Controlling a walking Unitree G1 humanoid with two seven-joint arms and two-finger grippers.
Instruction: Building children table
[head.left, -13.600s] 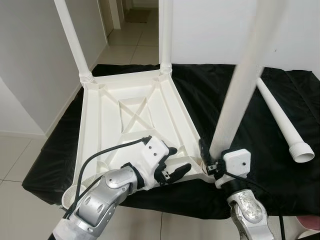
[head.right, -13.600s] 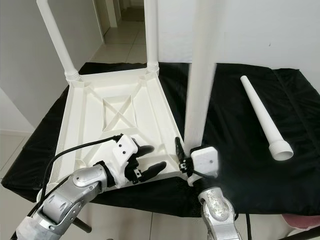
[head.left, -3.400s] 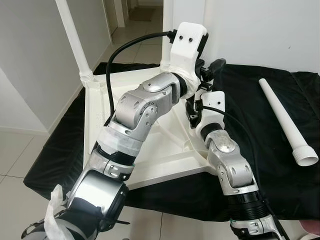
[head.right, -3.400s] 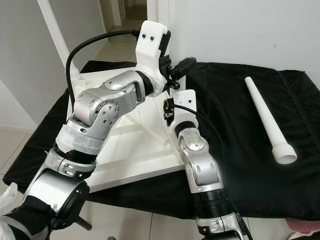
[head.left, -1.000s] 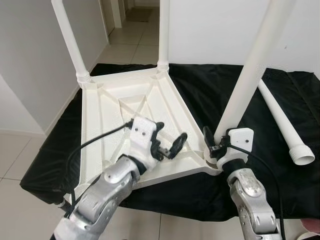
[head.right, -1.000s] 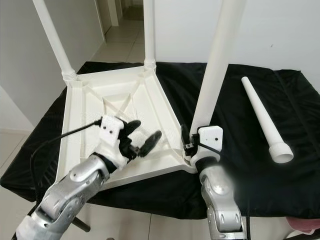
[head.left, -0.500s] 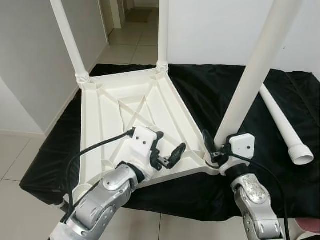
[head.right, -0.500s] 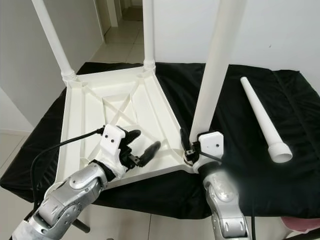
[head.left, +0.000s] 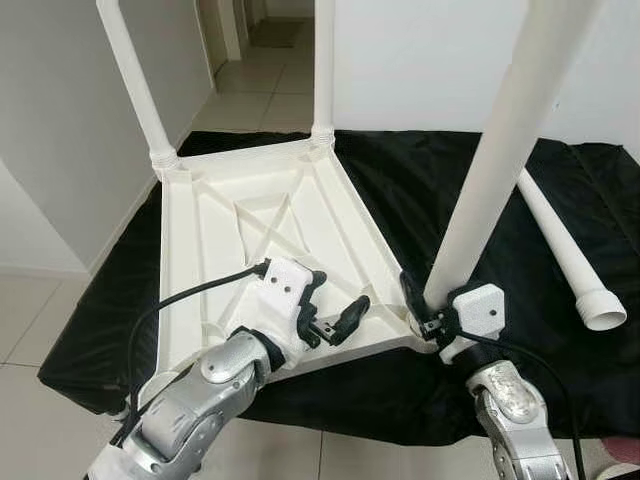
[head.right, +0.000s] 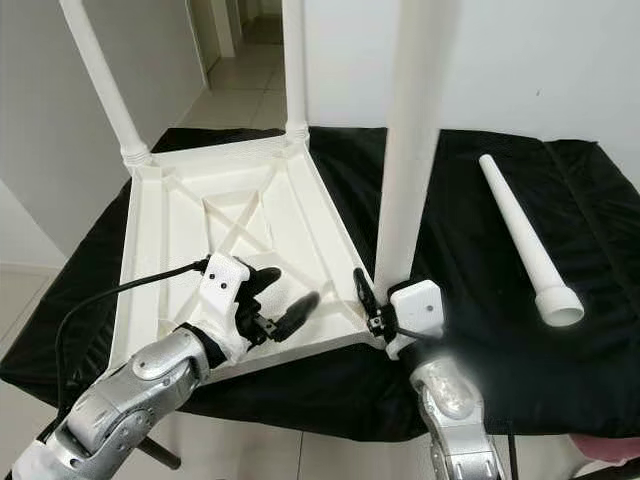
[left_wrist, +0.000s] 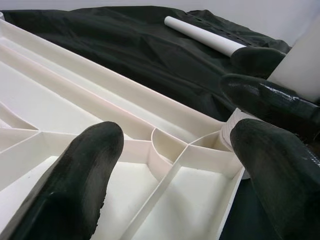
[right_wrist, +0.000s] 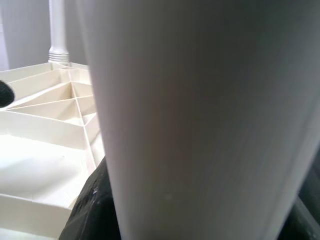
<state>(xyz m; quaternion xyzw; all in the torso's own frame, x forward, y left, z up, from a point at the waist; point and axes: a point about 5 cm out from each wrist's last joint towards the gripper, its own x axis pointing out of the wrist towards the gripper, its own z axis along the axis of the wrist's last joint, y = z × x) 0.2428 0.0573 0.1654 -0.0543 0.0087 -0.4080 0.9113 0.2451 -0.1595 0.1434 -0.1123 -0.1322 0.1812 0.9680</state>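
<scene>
At the near right corner of the upturned tabletop (head.left: 250, 235), the right gripper (head.left: 425, 310) is clamped on the base of a third leg (head.left: 490, 170), holding it nearly upright in or just over the corner socket; whether it is fully seated I cannot tell. The left gripper (head.left: 335, 320) hovers beside it over the near rim, fingers (left_wrist: 85, 170) spread wide and holding nothing, aimed at the same corner. Two legs already stand in the far corners, the far left leg (head.left: 135, 85) and the far right leg (head.left: 323, 65), so the job looks a little past halfway. Left to do, as I judge it: fix this leg firmly, then fit the last leg (head.left: 565, 250), which lies loose on the black cloth (head.left: 400, 180) to the right, well apart from the tabletop, wide end nearest the robot. The near left corner still wants its leg. The left arm and its cable (head.left: 190, 295) lie across that side of the tabletop, which may hinder the reach there. Beyond is a tiled floor (head.left: 250, 95).
</scene>
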